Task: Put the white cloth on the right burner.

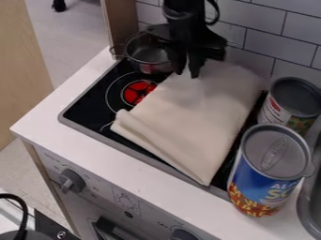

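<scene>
Lies over the right side of the black cooktop (87, 110) as a folded white cloth (188, 119), with long axis running from the front trim toward the tiled wall (302, 36). Points its narrow far end up-right in the camera view, toward the tiles. Presents its front edge on a slant, from a left corner near the red burner (133, 92) down to a right corner at the front trim. Overlaps part of the red burner's rim. Appears soft, matte and thick, with stacked layers at the left corner and smooth, shallow creases across the top.

Hangs above the far end of the cloth as a black gripper (187, 72), with fingertips pointing down and slightly apart. Cannot tell whether in contact with the fabric.

Includes, at the rear left, a round, shiny metal pot (145, 56) with wire handles. Includes, at the right, two ribbed-lid metal cans: a tall blue one (260, 185) in front, a shorter one (279, 112) behind. Bordered by smooth white countertop (53, 124).
</scene>
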